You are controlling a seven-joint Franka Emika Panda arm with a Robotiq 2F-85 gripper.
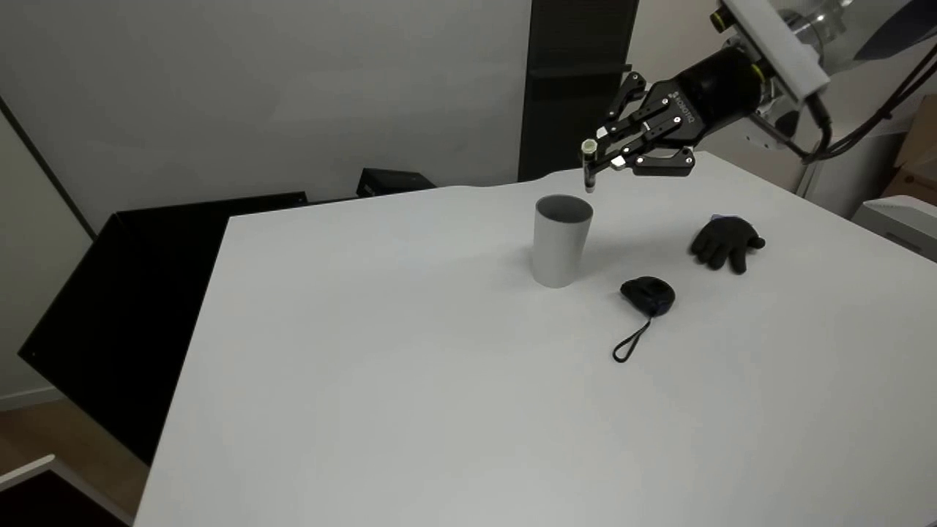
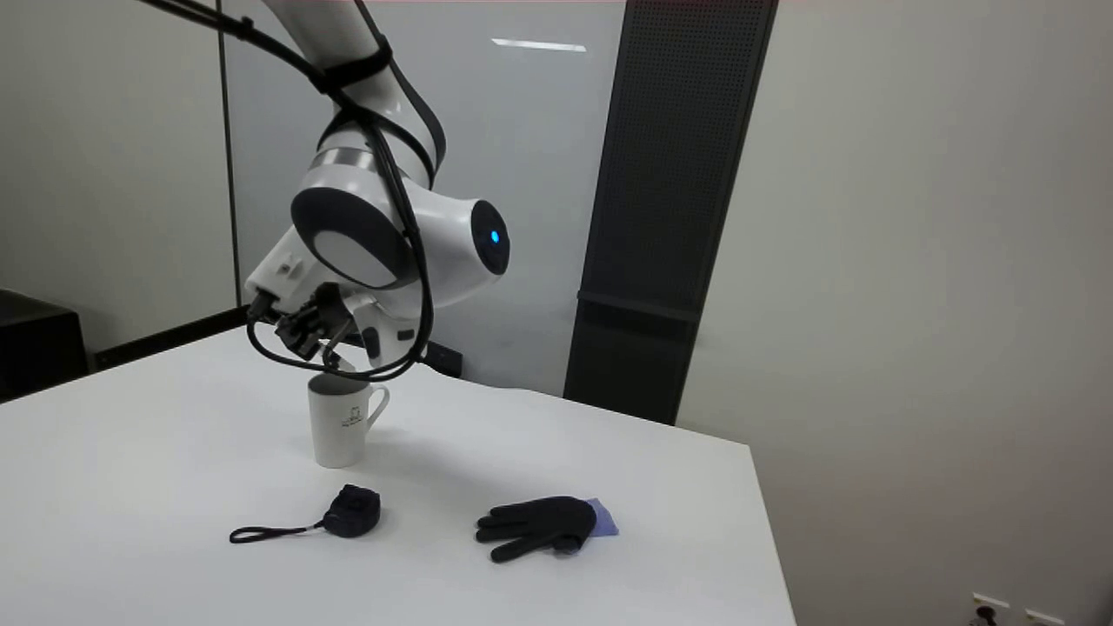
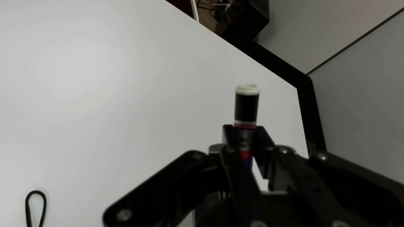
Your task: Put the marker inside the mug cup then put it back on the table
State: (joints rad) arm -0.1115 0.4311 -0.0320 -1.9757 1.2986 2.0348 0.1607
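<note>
One marker [image 3: 246,108] upright in a pinch, one mug [image 2: 337,430] standing lower down

Gripped near vertical, cream end up, presumably for a clean drop into the mouth rather than a fight with the rim. Squeezed in the Robotiq gripper [image 3: 245,138], with jaws snug on both sides of the barrel and no slack visible. With the lower end free beneath the fingers, probably to go in first. Hanging above the rim's right edge in an exterior view; can't tell whether truly over the opening.

As for the mug: upright on the white table [image 1: 366,351], mouth up, so ready to receive; handle turned right in an exterior view. On the near side, a bit right in an exterior view, a tape measure [image 1: 648,296]; farther right, a black glove [image 1: 723,243]. Both apart from the mug, likely just bystanders.

Going-in half of the job, at a guess; can't rule out the coming-out half. Would centre over the mouth before lowering.
</note>
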